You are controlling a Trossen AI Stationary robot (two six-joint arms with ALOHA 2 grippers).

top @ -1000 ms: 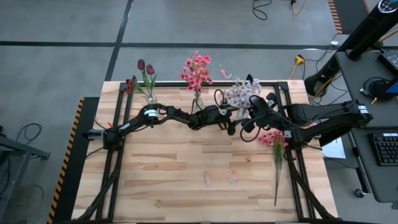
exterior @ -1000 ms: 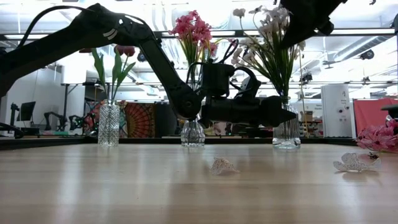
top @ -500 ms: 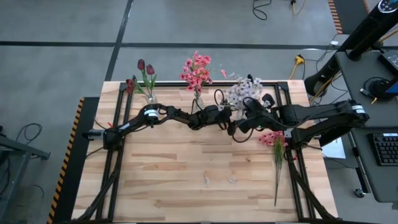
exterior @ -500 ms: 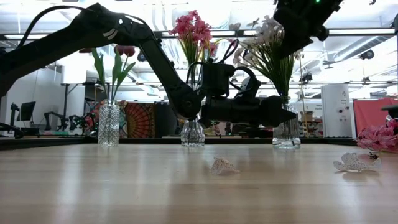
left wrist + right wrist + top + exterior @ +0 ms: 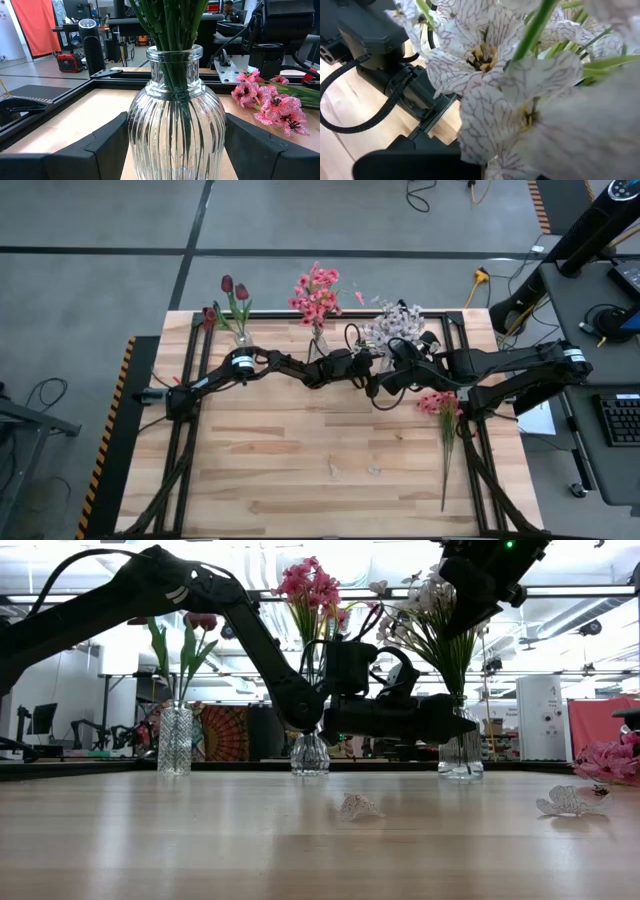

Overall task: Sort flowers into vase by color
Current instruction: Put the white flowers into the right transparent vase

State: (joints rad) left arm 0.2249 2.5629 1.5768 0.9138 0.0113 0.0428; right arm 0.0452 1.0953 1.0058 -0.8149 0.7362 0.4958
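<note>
High view: along the table's (image 5: 300, 470) far edge stand a red tulip vase (image 5: 240, 335), a pink vase (image 5: 318, 340), and a white-spray vase (image 5: 388, 352). The left gripper (image 5: 175, 150) grasps the white vase's ribbed body. The right gripper (image 5: 398, 352), clenched, sits among the white blossoms (image 5: 485, 55). Pink flowers (image 5: 440, 405) lie right.
</note>
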